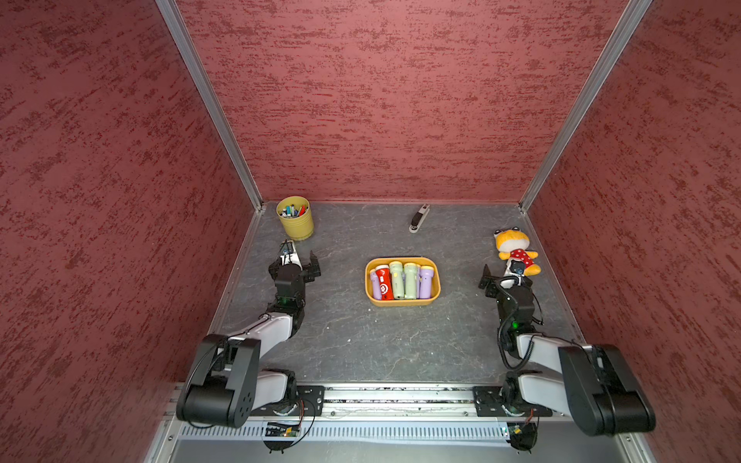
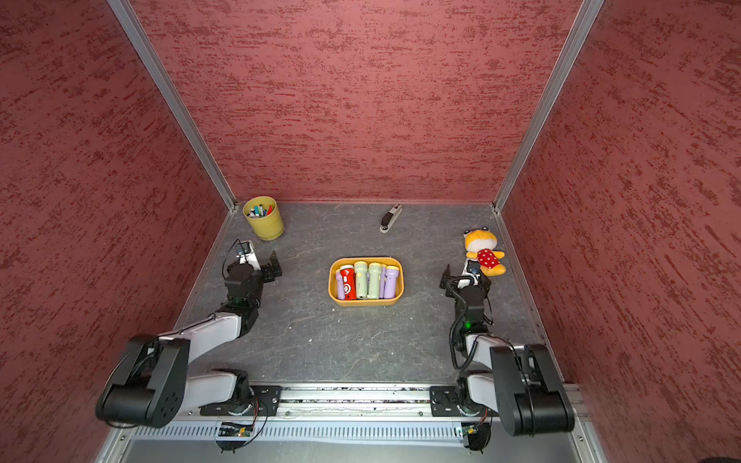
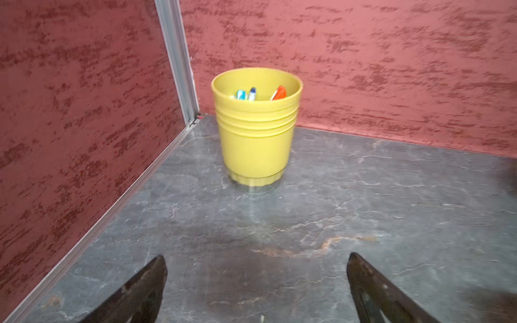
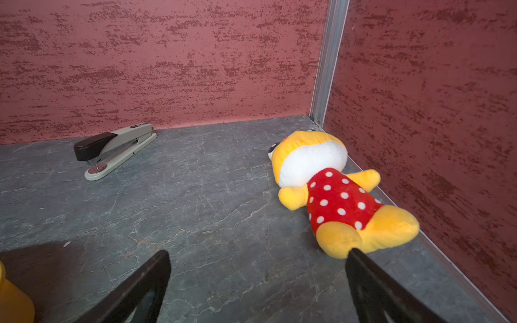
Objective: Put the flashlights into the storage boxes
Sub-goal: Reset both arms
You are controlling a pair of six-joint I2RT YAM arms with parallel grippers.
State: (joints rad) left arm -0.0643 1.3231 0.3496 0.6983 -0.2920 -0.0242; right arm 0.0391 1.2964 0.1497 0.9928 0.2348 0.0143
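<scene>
Left gripper (image 3: 256, 261) jaws spread, empty, cup (image 3: 256, 134) ahead. Right gripper (image 4: 257, 256) same, plush toy (image 4: 335, 195) beside one jaw. Flashlights (image 1: 409, 280) in tub (image 1: 401, 303) between grippers.

We are looking into a robot test cell in a lab. Three red textured panels (image 1: 381, 100) joined by aluminium posts (image 1: 208, 104) box in a grey stone-look counter (image 1: 361, 340). Along the lower edge, a left arm (image 1: 264, 324) and right arm (image 1: 537, 352) sit on a metal rail (image 1: 397, 397), with a bare circuit board (image 1: 280, 431) below.
</scene>
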